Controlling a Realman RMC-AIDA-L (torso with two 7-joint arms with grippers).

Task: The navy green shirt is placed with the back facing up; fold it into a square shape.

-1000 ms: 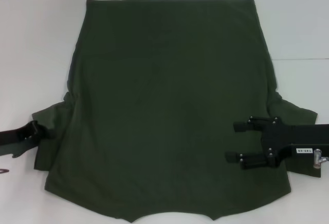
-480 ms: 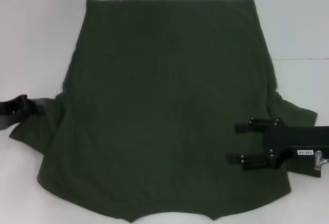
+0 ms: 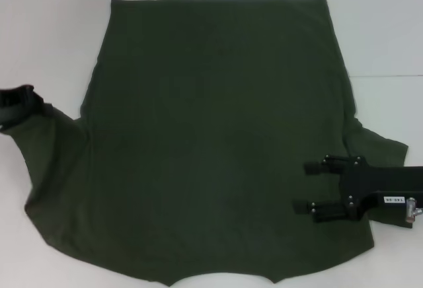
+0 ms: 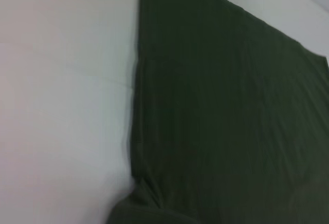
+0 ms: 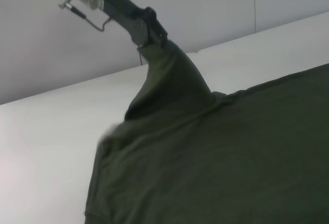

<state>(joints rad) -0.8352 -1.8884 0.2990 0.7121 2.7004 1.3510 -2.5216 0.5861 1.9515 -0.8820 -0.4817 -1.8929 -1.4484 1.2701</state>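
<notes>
Fingers of our left gripper (image 3: pixel 26 100) clamp the sleeve of the navy green shirt (image 3: pixel 218 136), lifting it off the white table (image 3: pixel 46 30) | our right gripper (image 3: pixel 310 186) hovers spread-fingered over the other sleeve side | shirt body lies flat, centre table.

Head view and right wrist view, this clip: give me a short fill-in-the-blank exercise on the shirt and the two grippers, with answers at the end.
1. The left gripper is shut on the shirt's ____ and holds it raised off the table.
2. The right gripper sits over the navy green shirt with its fingers ____.
3. The colour of the table is ____.

Missing words: sleeve; open; white
</notes>
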